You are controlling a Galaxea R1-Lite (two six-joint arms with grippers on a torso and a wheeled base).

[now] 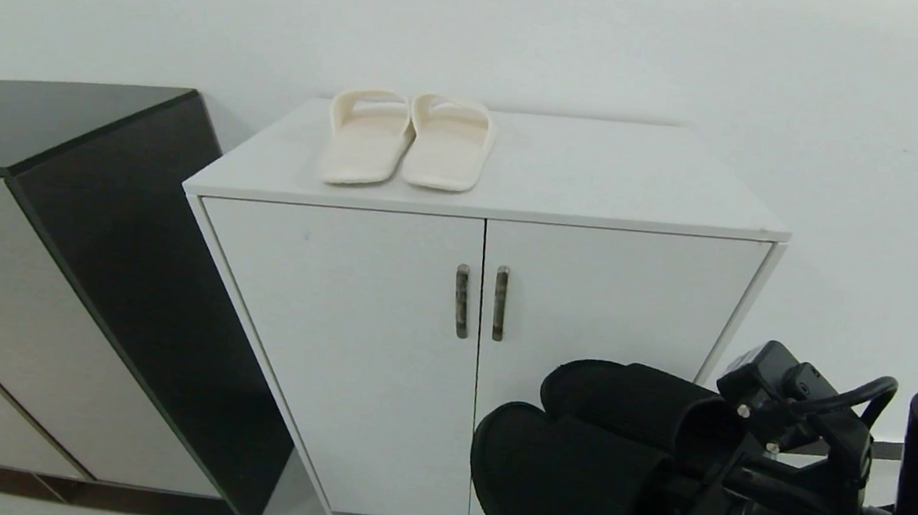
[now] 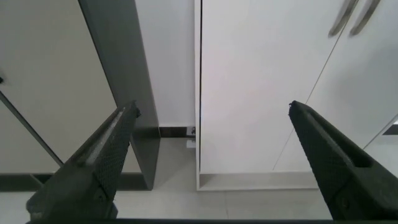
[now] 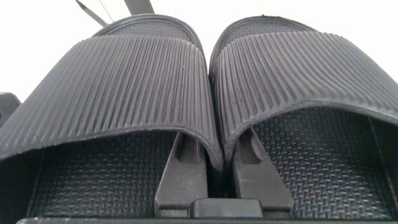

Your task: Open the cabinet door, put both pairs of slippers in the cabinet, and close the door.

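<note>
Right wrist view has the right end effector (image 3: 217,168) clenched on the black slippers (image 3: 137,81). Its fingers (image 3: 181,174) run in under the ribbed straps, one in each slipper, and pinch the two adjoining inner walls together; their tips are hidden under the straps. In the head view this pair hangs low in front of the right door (image 1: 608,299) of the white cabinet (image 1: 262,186), with part of the nearer slipper cut off by the picture's edge. Both doors are shut, so the coming move likely turns on the two handles (image 1: 462,300), upright bars on either side of the centre seam with their long axes vertical. The left end effector (image 2: 212,109) is released, its fingers spread wide. It faces the lower outer part of the left door (image 2: 249,93), near the gap beside the dark cabinet (image 2: 118,62). From there the handles lie higher and toward the robot's right. The left arm is probably the one to open a door, as it alone is free. The cream slippers (image 1: 407,139) lie side by side, touching, on the rear left part of the cabinet top, lengthwise front to back with their straps toward the wall. The cabinet's inside is hidden behind the doors.
</note>
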